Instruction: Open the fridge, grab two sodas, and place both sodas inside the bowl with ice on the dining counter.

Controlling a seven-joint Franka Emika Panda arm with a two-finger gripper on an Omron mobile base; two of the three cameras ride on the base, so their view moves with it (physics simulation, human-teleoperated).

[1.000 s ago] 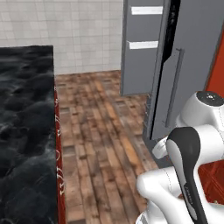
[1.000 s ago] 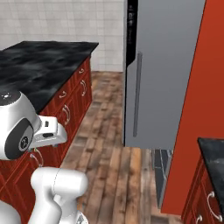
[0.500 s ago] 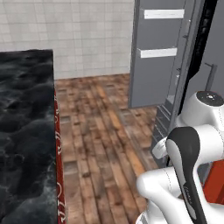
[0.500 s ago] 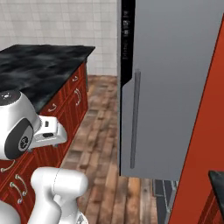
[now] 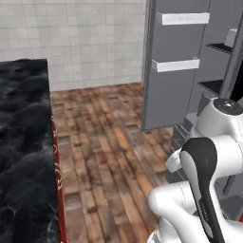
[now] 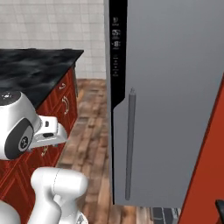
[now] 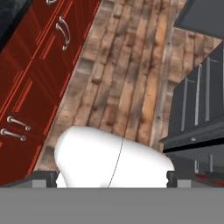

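The fridge (image 5: 190,71) stands open at the upper right of the left base view, white door bins (image 5: 176,64) showing; no soda cans are visible. The gripper (image 7: 112,177), jaws spread wide and empty, points at the wooden floor (image 7: 127,74). Judged from here, the folded arm could clip the swung door (image 6: 166,109) on reaching in.
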